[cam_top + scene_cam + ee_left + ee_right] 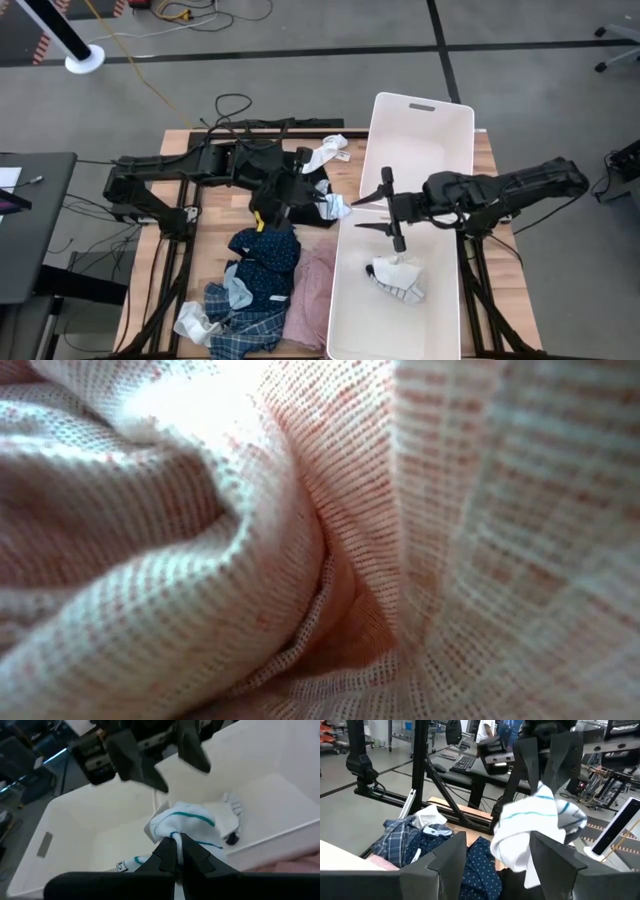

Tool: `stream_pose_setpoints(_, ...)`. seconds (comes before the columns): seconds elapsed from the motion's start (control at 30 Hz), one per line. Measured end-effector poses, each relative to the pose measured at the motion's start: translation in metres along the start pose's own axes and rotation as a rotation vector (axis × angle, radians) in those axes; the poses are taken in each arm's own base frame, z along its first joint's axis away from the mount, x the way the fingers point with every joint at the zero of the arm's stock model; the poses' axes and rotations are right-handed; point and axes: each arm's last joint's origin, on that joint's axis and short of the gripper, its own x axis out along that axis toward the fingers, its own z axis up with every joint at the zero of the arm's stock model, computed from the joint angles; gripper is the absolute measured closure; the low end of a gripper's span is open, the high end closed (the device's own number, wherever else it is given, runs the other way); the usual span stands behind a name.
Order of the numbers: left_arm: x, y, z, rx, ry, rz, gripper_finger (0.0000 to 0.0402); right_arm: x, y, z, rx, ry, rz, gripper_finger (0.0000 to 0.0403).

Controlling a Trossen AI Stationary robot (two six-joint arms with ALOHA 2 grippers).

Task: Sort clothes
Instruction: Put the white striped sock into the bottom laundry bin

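My left gripper [325,205] is shut on a white sock with teal stripes [192,822] at the left wall of the white bin [440,120]. The sock also shows in the right wrist view [535,820]. My right gripper [368,210] is open and empty over the bin, facing the sock. A white and grey-striped sock [398,278] lies on the bin floor. On the table lie a black shirt [308,188], a navy dotted piece [268,250], a blue plaid shirt [240,322], a pink piece [312,290] and a white sock [328,152]. My left gripper pinches a bunched fold of the teal-striped sock [172,833] between its two fingers. In the right wrist view the fingers [555,755] come from above and the sock hangs below them, slack and lifted clear.
The low view is filled by pink cloth [300,540] right in front of the camera. The bin takes up the table's right half. The clothes pile lies left of it. Cables [235,105] trail off the table's far edge.
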Motion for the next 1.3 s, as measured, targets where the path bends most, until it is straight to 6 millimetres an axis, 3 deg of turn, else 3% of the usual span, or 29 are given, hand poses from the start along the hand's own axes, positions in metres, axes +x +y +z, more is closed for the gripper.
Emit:
stream_pose_setpoints(0.5, 0.000, -0.001, 0.003, -0.027, -0.057, -0.063, 0.0401, 0.031, 0.002, -0.011, -0.038, -0.018, -0.027, 0.0168)
stream_pose_setpoints(0.8, 0.024, -0.005, -0.003, -0.033, -0.037, -0.102, 0.0401, 0.032, -0.001, -0.008, -0.050, -0.046, -0.057, 0.0172)
stream_pose_setpoints(0.97, 0.033, -0.007, -0.004, -0.011, -0.048, -0.122, 0.0401, 0.033, -0.001, -0.014, -0.025, 0.005, -0.055, 0.0214)
stream_pose_setpoints(1.3, 0.033, -0.007, -0.002, -0.009, -0.075, -0.128, 0.0399, 0.033, -0.003, -0.018, -0.040, 0.055, -0.072, 0.0346)
